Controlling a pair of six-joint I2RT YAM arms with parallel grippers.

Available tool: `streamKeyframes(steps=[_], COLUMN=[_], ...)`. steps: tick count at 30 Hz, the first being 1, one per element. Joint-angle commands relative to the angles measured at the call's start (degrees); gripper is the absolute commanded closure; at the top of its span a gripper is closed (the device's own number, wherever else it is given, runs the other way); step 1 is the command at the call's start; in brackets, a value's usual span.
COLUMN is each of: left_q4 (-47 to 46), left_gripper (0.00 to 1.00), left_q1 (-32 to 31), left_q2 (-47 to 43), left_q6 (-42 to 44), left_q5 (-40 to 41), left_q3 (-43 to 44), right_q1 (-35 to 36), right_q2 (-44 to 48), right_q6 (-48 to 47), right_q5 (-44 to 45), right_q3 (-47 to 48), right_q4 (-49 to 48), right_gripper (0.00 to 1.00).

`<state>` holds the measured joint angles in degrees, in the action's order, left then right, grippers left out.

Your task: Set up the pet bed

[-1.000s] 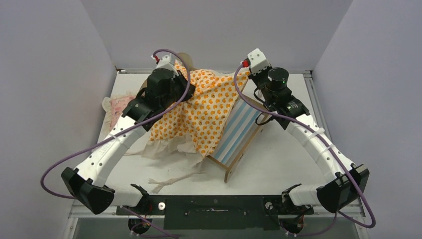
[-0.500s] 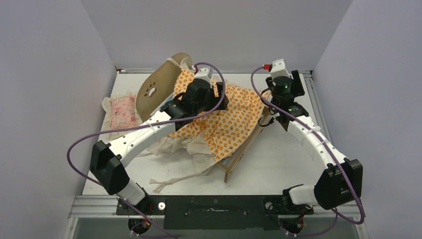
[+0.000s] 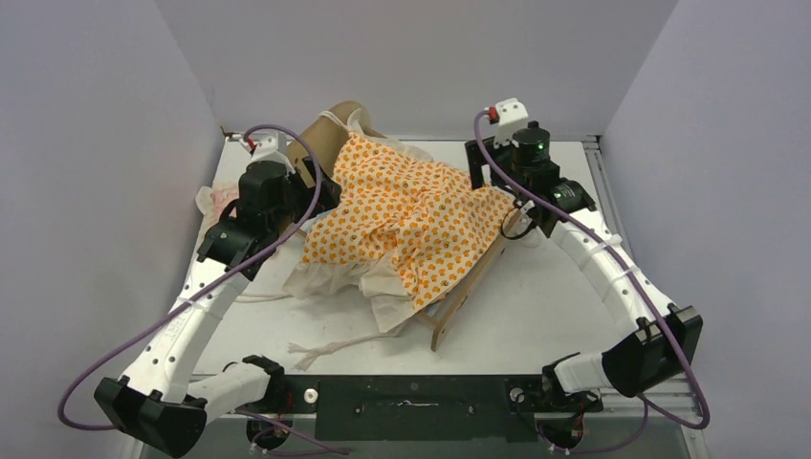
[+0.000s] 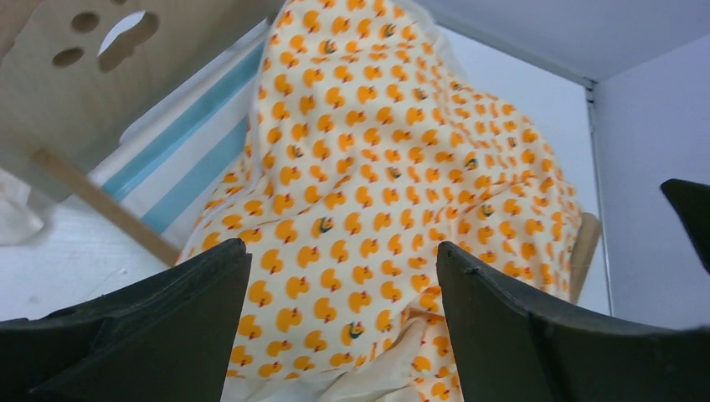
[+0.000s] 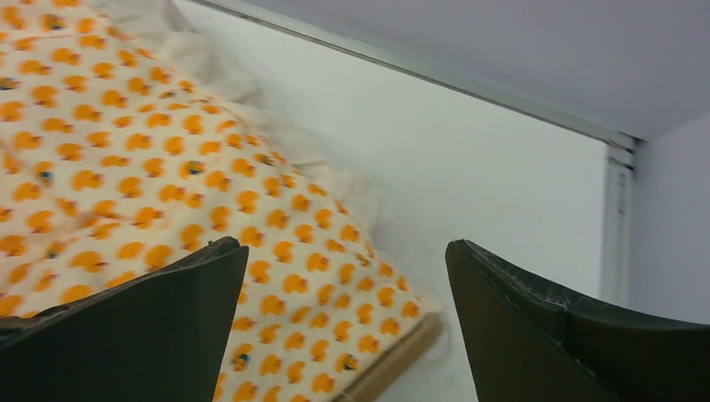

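Both arms (image 3: 206, 296) (image 3: 602, 263) bent beside pet bed (image 3: 323, 139)

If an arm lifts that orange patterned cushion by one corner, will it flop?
Probably floppy: the cushion drapes in folds over the pet bed. Likely light and snag-prone, given its loose ruffles and trailing ties.

I see the whole table (image 3: 574, 316) from the top camera, which stands above and behind the arms (image 3: 220, 287) and looks down and forward. The left wrist camera is very near, facing the cushion (image 4: 368, 193) and the bed (image 4: 50, 109). The right wrist camera looks across the same cushion toward the back wall (image 5: 502, 42). All three views share the cushion.
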<state>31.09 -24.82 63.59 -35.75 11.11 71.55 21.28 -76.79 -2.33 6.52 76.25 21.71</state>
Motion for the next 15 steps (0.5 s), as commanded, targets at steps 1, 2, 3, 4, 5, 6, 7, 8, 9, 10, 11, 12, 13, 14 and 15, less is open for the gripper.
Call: streamKeyframes(steps=[1,2,3,4,5,6,7,8,9,10,11,12,13,14,15], left_q4=[1.3,0.8,-0.1,-1.6,-3.3,-5.1,-7.3,-8.1,-10.0,-12.1,-14.4,-17.4,-20.0,-22.1,-23.5], left_gripper=[0.20,0.20,0.19,0.19,0.19,0.19,0.19,0.19,0.19,0.19,0.19,0.19,0.19,0.20,0.20], left_q1=[4.6,4.9,5.1,5.4,5.7,6.2,6.7,7.0,7.1,7.1,7.1,7.1,7.1,7.1,7.0], left_q2=[0.3,0.4,0.8,1.6,2.6,4.1,6.7,8.1,11.1,13.0,14.6,16.4,18.3,20.6,23.0], left_q6=[-0.8,-0.6,-0.1,0.5,1.0,1.6,2.2,2.7,2.8,2.8,2.1,1.3,0.3,-0.5,-1.3], left_q5=[-7.0,-7.4,-8.1,-8.9,-9.3,-9.7,-10.2,-9.9,-9.1,-8.1,-6.7,-5.5,-4.5,-3.1,-2.0], left_q3=[-5.4,-6.1,-6.7,-7.1,-7.0,-6.4,-5.4,-3.6,-1.7,0.5,1.5,2.4,3.4,4.8,6.6], right_q1=[5.2,6.3,7.3,7.9,8.2,8.4,8.7,9.0,9.2,9.6,9.9,10.2,10.5,10.8,11.0], right_q2=[-7.8,-9.8,-11.4,-12.7,-13.6,-14.0,-13.6,-12.6,-11.4,-9.8,-8.2,-6.1,-4.0,-2.0,0.3], right_q6=[1.7,1.1,0.9,1.2,1.8,2.3,3.5,4.4,5.0,5.6,6.3,7.2,8.4,9.3,10.4], right_q5=[-14.4,-14.4,-14.1,-13.9,-14.2,-14.3,-14.5,-14.6,-14.6,-14.4,-14.1,-13.7,-13.3,-13.0,-12.4], right_q3=[6.6,8.1,9.0,9.5,9.6,9.2,8.0,6.2,4.3,2.2,-0.4,-2.7,-5.0,-6.8,-8.8], right_q4=[-2.9,-2.5,-2.3,-2.0,-1.6,-1.5,-1.8,-2.2,-2.6,-2.8,-3.1,-3.4,-3.9,-4.2,-4.5], right_gripper=[0.07,0.07,0.07,0.07,0.07,0.07,0.07,0.07,0.08,0.07,0.08,0.08,0.08,0.08,0.08])
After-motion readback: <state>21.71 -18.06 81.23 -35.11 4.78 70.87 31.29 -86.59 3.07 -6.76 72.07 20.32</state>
